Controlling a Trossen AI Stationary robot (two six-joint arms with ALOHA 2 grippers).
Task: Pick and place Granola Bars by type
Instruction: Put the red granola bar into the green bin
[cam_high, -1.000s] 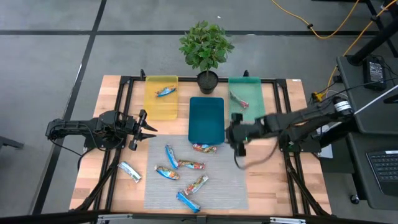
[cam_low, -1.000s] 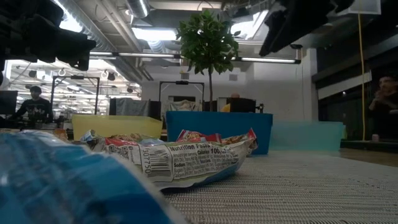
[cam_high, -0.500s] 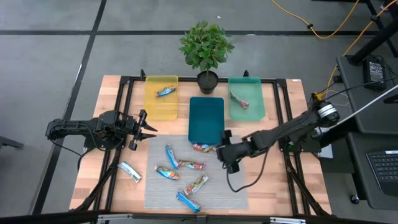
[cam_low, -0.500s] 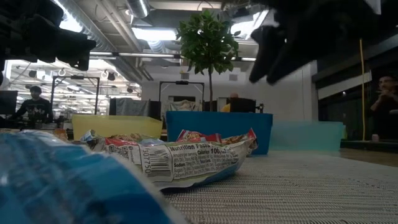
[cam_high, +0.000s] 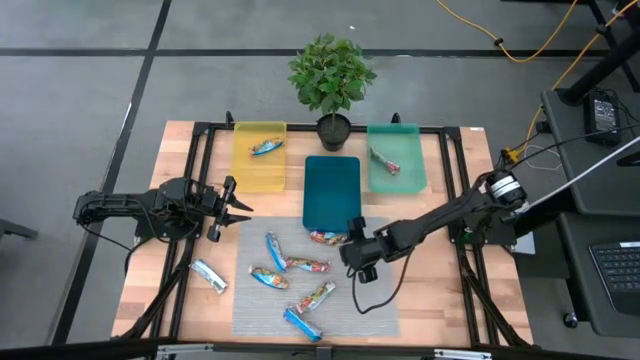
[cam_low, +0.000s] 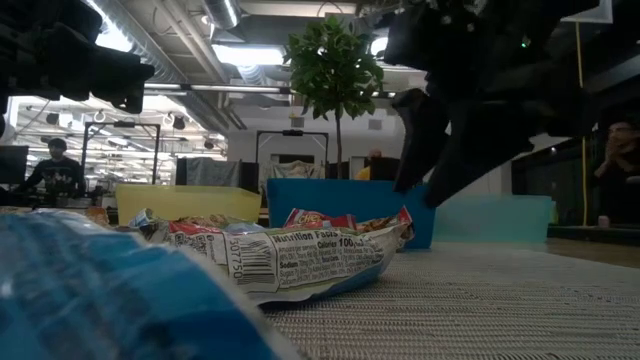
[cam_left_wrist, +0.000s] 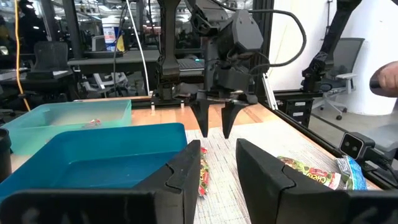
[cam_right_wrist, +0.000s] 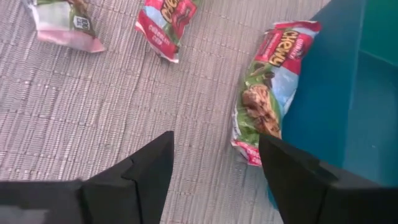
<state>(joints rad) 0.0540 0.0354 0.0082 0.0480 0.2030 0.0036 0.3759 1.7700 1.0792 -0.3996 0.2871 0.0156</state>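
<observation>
Several granola bars lie flat on the grey mat (cam_high: 350, 300): a red-green one (cam_high: 329, 238) (cam_right_wrist: 264, 102) against the blue tray's near edge, another red one (cam_high: 306, 265), and blue ones (cam_high: 274, 250) (cam_high: 302, 323). A silvery-white bar (cam_high: 208, 275) lies on the wood. One bar (cam_high: 265, 148) sits in the yellow tray, one (cam_high: 384, 162) in the teal tray. My right gripper (cam_high: 352, 252) (cam_right_wrist: 214, 168) hangs open, fingers down, over the mat just beside the red-green bar. My left gripper (cam_high: 228, 205) (cam_left_wrist: 217, 168) waits open at the table's left.
The yellow tray (cam_high: 259, 172), blue tray (cam_high: 332, 200) and teal tray (cam_high: 400, 178) stand along the far side, with a potted plant (cam_high: 332, 75) behind the blue one. Black frame rails (cam_high: 200, 160) border the table. People show in the room beyond.
My right gripper has swung from beside the teal tray toward the table's left and near edge and has come down low over the mat, close to the red-green bar by the blue tray. The bars have stayed put.
</observation>
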